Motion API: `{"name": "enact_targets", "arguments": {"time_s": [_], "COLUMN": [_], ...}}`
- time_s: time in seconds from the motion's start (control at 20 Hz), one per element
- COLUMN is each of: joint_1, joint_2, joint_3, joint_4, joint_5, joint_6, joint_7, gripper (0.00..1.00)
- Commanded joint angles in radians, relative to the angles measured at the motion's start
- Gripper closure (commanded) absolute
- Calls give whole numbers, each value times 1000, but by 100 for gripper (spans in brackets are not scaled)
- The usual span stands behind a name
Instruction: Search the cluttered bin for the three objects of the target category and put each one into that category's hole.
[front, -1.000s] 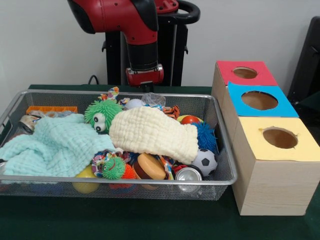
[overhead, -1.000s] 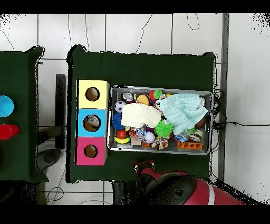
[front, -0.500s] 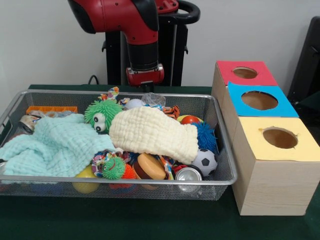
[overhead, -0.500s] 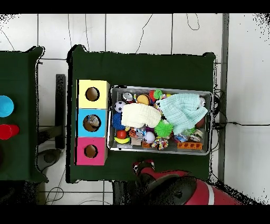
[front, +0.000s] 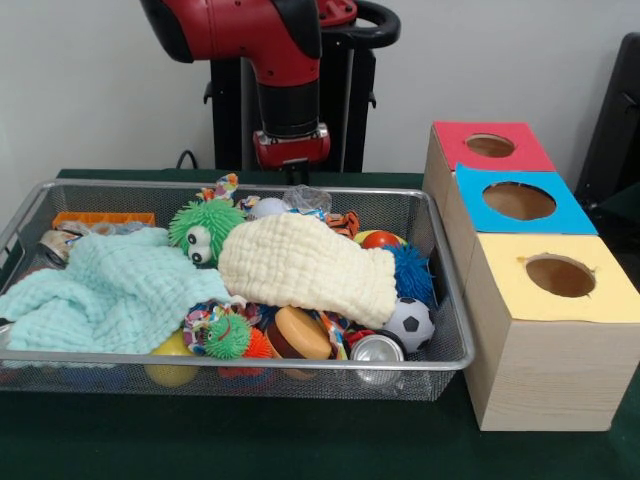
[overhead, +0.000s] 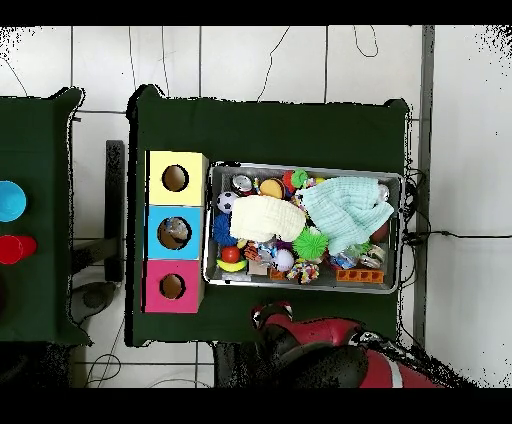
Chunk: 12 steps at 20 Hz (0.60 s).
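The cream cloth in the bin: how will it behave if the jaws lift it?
The cream cloth drapes in soft folds over the toys, so it is probably floppy and light. Lifted, it would likely sag and might drag the green fuzzy toy beside it.

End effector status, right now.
End effector: open or closed cannot be told; it hangs above the wire mesh bin's far rim, with nothing seen in its grasp.

I can't read any text, label, brand, number or sign from either camera. The silver can (front: 377, 349) at the near edge of the bin (front: 436, 352) shows me only its plain top, and the red, blue and yellow panels on the wooden boxes carry no writing.
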Motion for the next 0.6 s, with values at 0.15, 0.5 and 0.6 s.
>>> {"name": "enact_targets", "arguments": {"time_s": [0.15,0.5,0.6], "joint_1": [18,18,19], "joint_2": [-86,-120,-131], "joint_3": [129,155,160], "joint_4": [-85,-68,-66], "joint_5": [92,115,123], "joint_6": [74,95,109], "joint_7": [145,144,138], "gripper": [100,100,100]}}
